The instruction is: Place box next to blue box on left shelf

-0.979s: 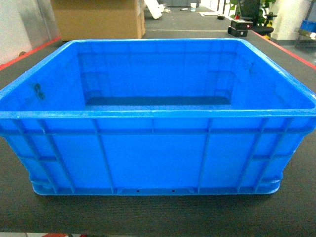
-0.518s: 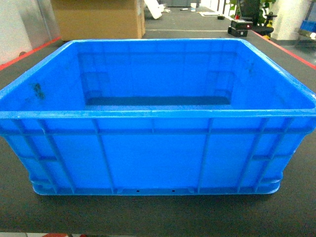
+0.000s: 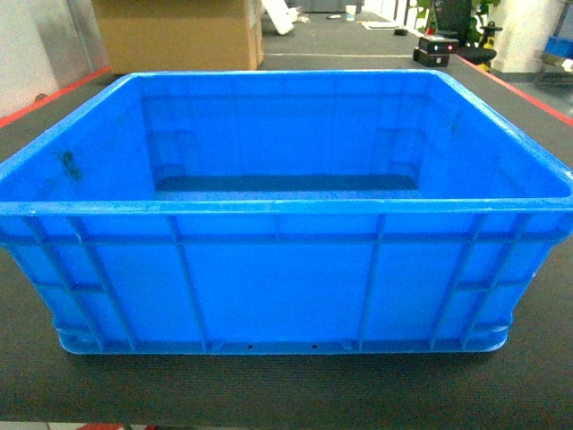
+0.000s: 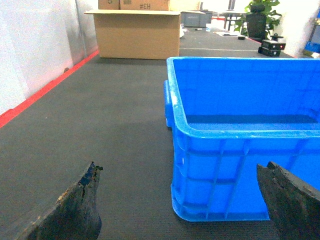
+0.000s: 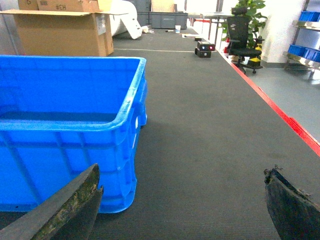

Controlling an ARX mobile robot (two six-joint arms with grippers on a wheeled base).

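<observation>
In the head view the box (image 3: 277,269) fills nearly the whole frame, sitting upright and empty on dark grey carpet (image 3: 286,390), its ribbed near wall facing the camera and its rolled rim running from the left edge to the right edge; neither arm shows here. Above its far rim, at the upper left, stands a cardboard carton (image 3: 175,34), and at the upper right a black office chair (image 3: 461,27) sits beyond a red floor line (image 3: 519,90). In the left wrist view a red stripe (image 4: 40,92) runs along the white wall at the left edge, the cardboard carton (image 4: 136,32) stands at the top centre, and the box (image 4: 235,150) occupies the right half, its near left corner resting on the carpet. The left gripper (image 4: 182,200) is spread wide, its worn dark fingers (image 4: 75,207) showing at the lower left and lower right, holding nothing, with the box corner between them and apart from them. In the right wrist view the box (image 5: 65,150) lies in the left half, its right corner near the lower centre, open carpet stretching to the right toward a red line (image 5: 280,112). The right gripper (image 5: 182,202) is likewise spread wide and empty, its fingers (image 5: 70,207) at the bottom corners. A shelf with blue bins is in view at the upper right of the right wrist view.
</observation>
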